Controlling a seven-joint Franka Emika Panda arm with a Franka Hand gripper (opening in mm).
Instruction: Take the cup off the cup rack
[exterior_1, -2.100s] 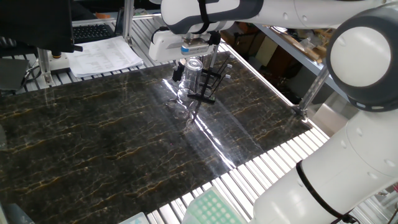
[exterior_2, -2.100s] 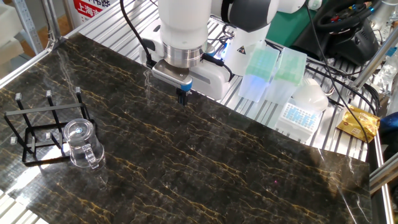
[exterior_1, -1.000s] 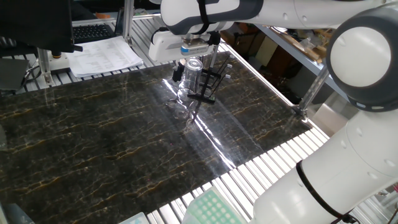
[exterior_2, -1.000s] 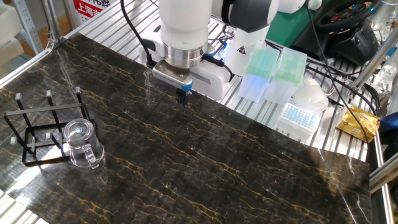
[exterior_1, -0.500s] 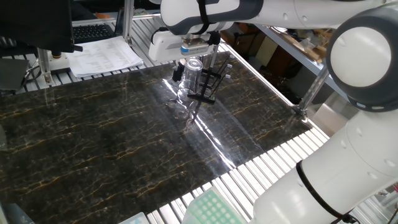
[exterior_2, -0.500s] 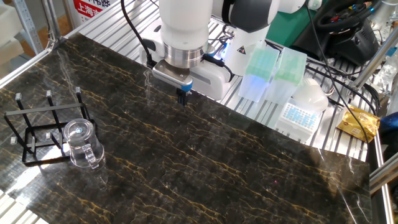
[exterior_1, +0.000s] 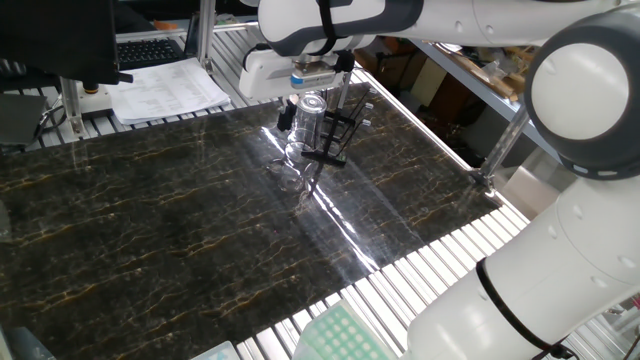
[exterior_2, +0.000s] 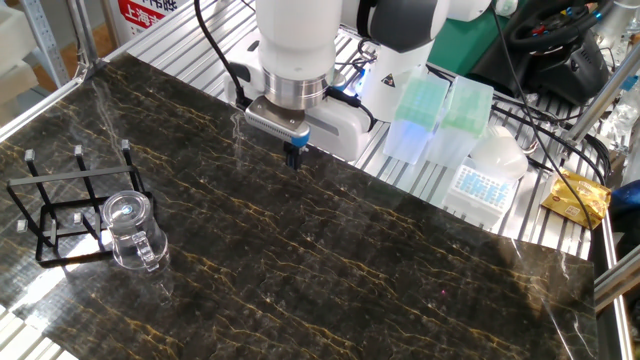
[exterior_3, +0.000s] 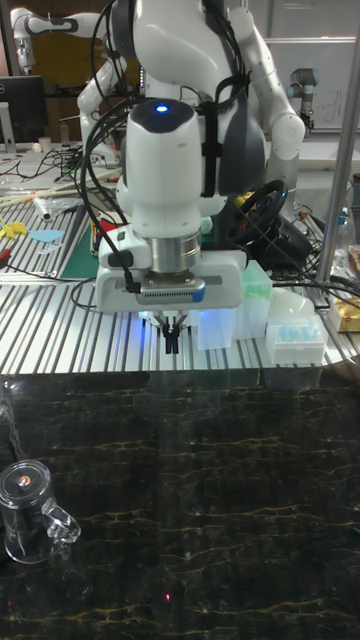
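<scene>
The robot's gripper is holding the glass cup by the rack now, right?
No. The gripper holds nothing; it hangs far from the cup, over the table's other end. The cup is by the rack, as you said. The other fixed view shows this.

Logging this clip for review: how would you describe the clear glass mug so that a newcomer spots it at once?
Start at the dark marble-patterned table and go to its corner holding the black wire cup rack. The small clear glass mug stands upside down against the rack's front, handle pointing away from it. It is the only see-through object there.
</scene>
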